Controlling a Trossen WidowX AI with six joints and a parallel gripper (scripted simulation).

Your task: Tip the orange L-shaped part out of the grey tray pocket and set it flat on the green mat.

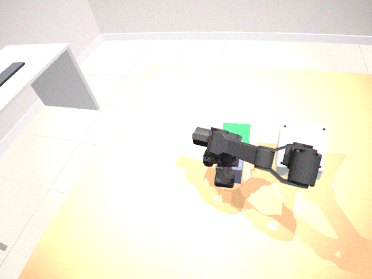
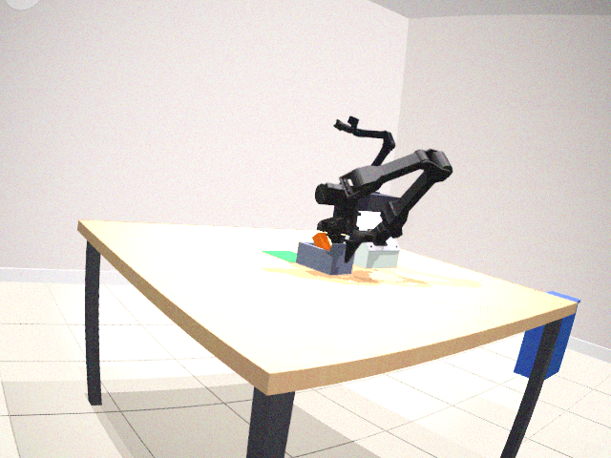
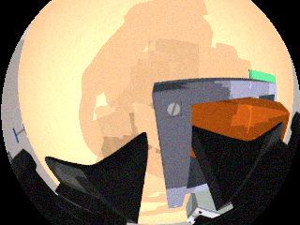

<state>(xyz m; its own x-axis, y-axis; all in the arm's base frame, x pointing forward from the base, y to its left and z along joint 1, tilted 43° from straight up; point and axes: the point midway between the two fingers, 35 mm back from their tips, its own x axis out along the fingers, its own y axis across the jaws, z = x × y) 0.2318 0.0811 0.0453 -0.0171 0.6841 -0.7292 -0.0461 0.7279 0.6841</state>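
Note:
The orange part (image 2: 322,240) (image 3: 234,119) is tipped in the grey tray (image 1: 238,176) (image 2: 321,259) (image 3: 206,89). Its raised end stands above the tray rim on the side toward the green mat (image 1: 237,128) (image 2: 281,255) (image 3: 262,76). My gripper (image 2: 344,251) (image 3: 170,131) is partly open and holds nothing. One finger reaches down into the tray over the part's low end, and the other is outside the tray, with the tray's end wall between them. The finger hides the low end, so contact is not clear. In the top view the arm hides the part and fingertips.
A pale box (image 1: 303,135) (image 2: 380,259) (image 3: 199,206) with dark dots on its top stands beside the tray, under part of the arm. A thin black jointed arm (image 2: 368,133) rises behind mine. The tray adjoins the mat, whose near part is hidden by my arm in the top view.

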